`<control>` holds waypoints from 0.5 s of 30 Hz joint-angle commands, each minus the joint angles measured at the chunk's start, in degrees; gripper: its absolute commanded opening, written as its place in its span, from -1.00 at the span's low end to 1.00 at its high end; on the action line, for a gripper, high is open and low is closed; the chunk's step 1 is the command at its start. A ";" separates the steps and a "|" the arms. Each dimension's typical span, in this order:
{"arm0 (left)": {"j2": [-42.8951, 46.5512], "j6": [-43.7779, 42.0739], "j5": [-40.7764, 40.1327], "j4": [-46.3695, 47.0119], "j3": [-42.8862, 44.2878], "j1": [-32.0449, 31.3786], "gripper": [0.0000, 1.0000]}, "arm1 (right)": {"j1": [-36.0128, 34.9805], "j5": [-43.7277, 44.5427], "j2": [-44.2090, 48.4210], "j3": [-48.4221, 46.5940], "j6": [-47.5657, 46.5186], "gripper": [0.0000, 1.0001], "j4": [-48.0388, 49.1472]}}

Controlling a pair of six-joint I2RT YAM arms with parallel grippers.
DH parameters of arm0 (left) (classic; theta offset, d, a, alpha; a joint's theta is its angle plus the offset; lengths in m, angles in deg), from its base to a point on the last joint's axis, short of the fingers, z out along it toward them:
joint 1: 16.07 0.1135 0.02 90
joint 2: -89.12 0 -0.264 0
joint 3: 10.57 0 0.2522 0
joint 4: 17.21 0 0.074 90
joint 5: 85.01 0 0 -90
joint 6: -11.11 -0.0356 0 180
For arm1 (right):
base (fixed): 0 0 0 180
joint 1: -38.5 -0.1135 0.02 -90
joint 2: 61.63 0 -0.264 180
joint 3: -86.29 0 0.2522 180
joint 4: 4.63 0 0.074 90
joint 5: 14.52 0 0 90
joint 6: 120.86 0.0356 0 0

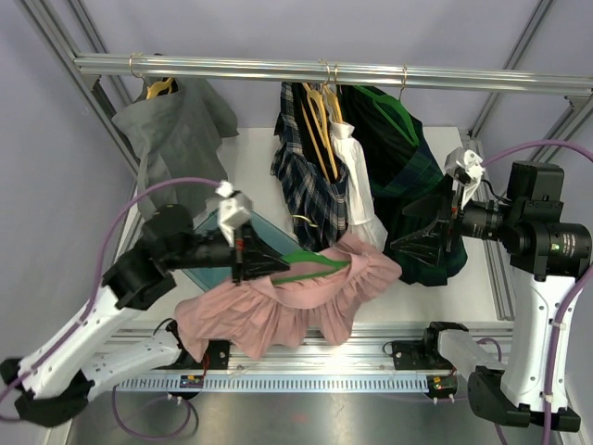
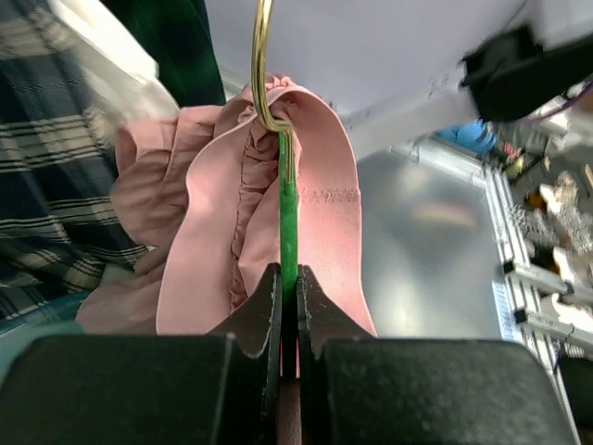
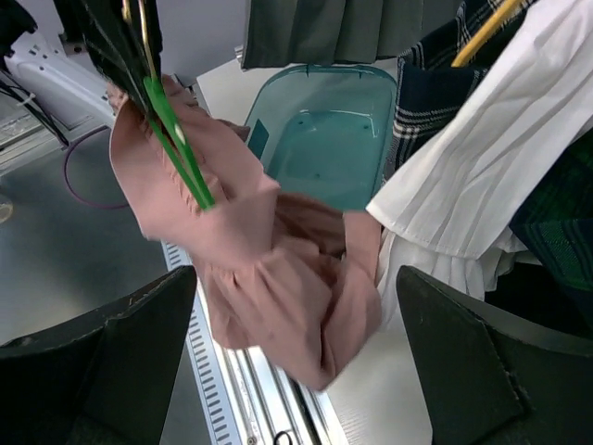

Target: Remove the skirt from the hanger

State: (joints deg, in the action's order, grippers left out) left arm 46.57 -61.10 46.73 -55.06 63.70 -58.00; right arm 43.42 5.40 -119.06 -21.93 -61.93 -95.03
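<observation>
Pinching the green hanger [image 2: 288, 213] edge-on with the left gripper [image 2: 288, 278], jaws clenched on the plastic, well below and forward of the rail [image 1: 278, 67], likely for gaining working room away from the other garments [image 1: 320, 158] hanging there. Letting the pink skirt [image 1: 278, 311] droop from that hanger, waistband looped around the hanger's arms, bulk sagging forward of the rail. Spreading the right gripper [image 3: 296, 306] wide, released and empty, facing the skirt from under the rail's right end, probably lining up for tugging fabric off. Finding no readable brand, label or lettering; spotting only a stitched line on the waistband.
</observation>
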 commanded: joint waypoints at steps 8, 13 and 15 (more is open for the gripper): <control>-16.33 -8.81 -36.80 8.80 11.72 -20.90 -1.00 | -1.76 13.73 3.20 6.03 4.43 0.90 -1.15; -21.61 -8.73 -41.56 12.22 14.46 -24.16 -1.00 | -1.85 20.59 4.17 12.09 6.46 0.85 2.98; -23.98 -8.11 -41.56 12.67 15.25 -25.21 -1.00 | -1.94 22.52 4.43 13.68 7.95 0.83 5.96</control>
State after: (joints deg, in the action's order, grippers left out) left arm 23.86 -68.62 10.10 -52.40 74.47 -81.87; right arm 41.87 22.19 -114.55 -10.17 -57.08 -94.07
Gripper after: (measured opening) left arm 0.038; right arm 0.921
